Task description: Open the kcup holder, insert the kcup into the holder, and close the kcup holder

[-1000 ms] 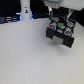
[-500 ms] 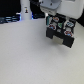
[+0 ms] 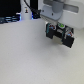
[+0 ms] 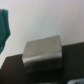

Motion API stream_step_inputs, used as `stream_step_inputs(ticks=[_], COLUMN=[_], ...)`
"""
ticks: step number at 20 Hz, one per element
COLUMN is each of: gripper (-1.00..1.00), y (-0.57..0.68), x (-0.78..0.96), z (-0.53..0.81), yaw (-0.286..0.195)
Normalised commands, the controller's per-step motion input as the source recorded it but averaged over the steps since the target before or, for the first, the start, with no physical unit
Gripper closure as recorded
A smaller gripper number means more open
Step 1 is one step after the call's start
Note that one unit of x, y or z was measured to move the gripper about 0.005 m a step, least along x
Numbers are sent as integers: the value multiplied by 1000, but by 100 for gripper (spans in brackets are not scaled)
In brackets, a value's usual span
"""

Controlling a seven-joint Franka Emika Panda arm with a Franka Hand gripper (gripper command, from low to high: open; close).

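Arm: my white arm (image 3: 59, 10) comes in from the top of the exterior view, its gripper (image 3: 59, 34) hanging just under the wrist block, above the pale table (image 3: 30, 60).

Gripper state: my fingers (image 3: 50, 31) are not clamped on the kcup (the frame is blurry, but no pod shows between them).

Kcup look: a small pod, only its green top plainly visible in the exterior view; its body is mostly hidden, so I cannot tell its colour there. In the wrist view a teal-green patch (image 4: 5, 26) at the picture's edge is one of my finger pads.

Kcup place: not between my fingertips.

Kcup holder look: in the wrist view, a dark, flat-topped black body (image 4: 72, 57) with a grey metallic square block (image 4: 43, 54) on it; no drawer fronts or handles can be made out from here.

Kcup holder place: directly below my wrist camera, close under the gripper. It is the black body under the gripper in the exterior view.

Background: a white object with a blue glow (image 3: 33, 16) stands well behind my gripper, toward the exterior view's left.
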Motion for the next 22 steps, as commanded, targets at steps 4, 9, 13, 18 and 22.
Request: stream_step_inputs(ticks=[4, 9, 13, 18, 22], gripper=[-100, -100, -100, -100, -100], y=[138, 167, 258, 394, 543], x=[326, 225, 48, -49, -123], z=[-165, -198, -179, -39, 78], yaw=[237, 234, 219, 176, 111])
